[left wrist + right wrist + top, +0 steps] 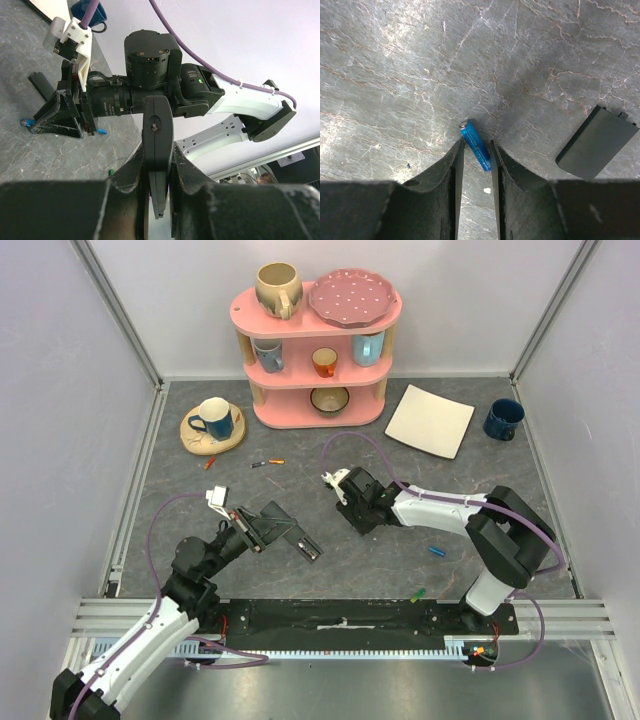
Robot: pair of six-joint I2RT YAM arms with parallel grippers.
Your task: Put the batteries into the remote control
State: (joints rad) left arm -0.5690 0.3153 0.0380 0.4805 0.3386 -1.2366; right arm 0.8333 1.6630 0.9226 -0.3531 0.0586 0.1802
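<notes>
Reaching to the middle of the table [180,495], the right gripper [477,152] is pointing down with its jaws narrowly apart either side of one blue battery [473,142] lying flat, and we cannot tell whether they are pinching it. The left gripper [262,527] is clamping the one remote control [157,135] by its end, raised off the table; near the right arm's base we are counting two loose batteries, a second blue battery [437,551] and a green battery [418,594]
</notes>
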